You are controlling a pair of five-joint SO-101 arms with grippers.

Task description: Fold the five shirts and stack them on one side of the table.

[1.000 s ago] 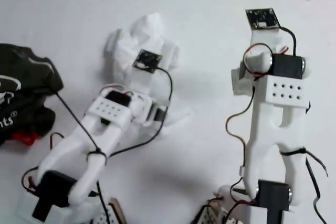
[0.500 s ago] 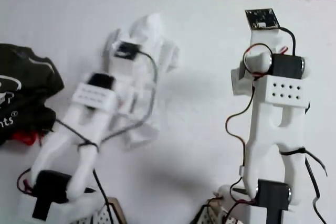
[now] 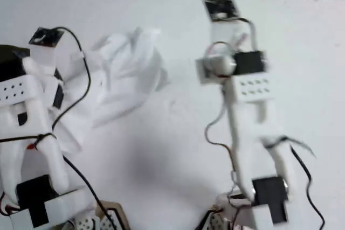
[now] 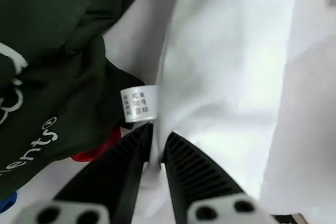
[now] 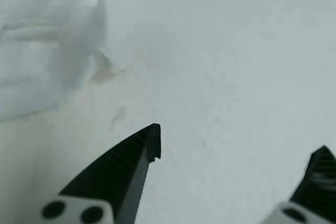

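The left end effector (image 4: 156,132) is pinched shut on a fold of the white shirt (image 3: 126,68), right beside its sewn-in label (image 4: 139,103). That shirt lies crumpled over the far-left part of the table (image 3: 161,176), with its near end running under the left arm. The dark shirts (image 4: 52,51) are heaped at the left edge, touching the white cloth where the left arm grips it. The right end effector (image 5: 236,142) hangs wide open and empty over bare table near the far edge, with the white shirt just off to one side of it.

To my eye the shirt wants laying flat before any fold will hold. The pinch is narrow, so I'd lift only enough to free the cloth, then draw it towards the middle, away from the dark heap, or the two will drag together. The open right end effector looks well placed to take the opposite hem and pull it taut.

There's plenty of bare room in the middle and along the near edge. The left edge is crowded, and the far edge is close behind the right arm
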